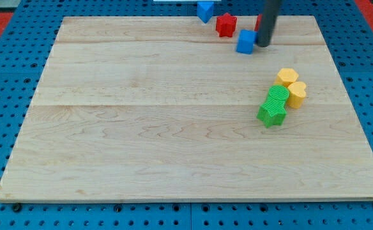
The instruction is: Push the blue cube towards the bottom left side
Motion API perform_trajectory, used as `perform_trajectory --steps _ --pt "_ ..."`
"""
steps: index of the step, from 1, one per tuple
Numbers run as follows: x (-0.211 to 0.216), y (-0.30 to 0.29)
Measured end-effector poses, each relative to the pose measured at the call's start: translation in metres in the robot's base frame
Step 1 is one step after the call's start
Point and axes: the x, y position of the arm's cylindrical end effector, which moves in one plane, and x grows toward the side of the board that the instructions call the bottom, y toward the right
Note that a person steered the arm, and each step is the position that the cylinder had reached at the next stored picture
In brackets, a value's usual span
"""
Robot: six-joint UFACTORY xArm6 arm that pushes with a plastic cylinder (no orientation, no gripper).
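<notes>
The blue cube (245,42) sits on the wooden board (174,128) near the view's top, right of centre. My tip (264,45) is at the lower end of the dark rod, right beside the cube's right side, touching or nearly touching it. A second blue block (205,10) lies at the board's top edge, to the upper left of the cube.
A red star-like block (225,25) lies just upper left of the blue cube. A red block (258,23) is mostly hidden behind the rod. Two yellow blocks (287,77) (296,94) and two green blocks (277,97) (271,114) cluster at the right.
</notes>
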Motion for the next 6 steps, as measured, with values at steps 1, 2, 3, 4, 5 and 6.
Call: perform_trajectory --steps 1,2,3,4,5,6 --pt "0.021 -0.055" --pt "0.011 -0.028" --pt "-0.005 -0.020" --pt "-0.035 -0.020" --pt "-0.028 -0.062" --pt "0.010 -0.127"
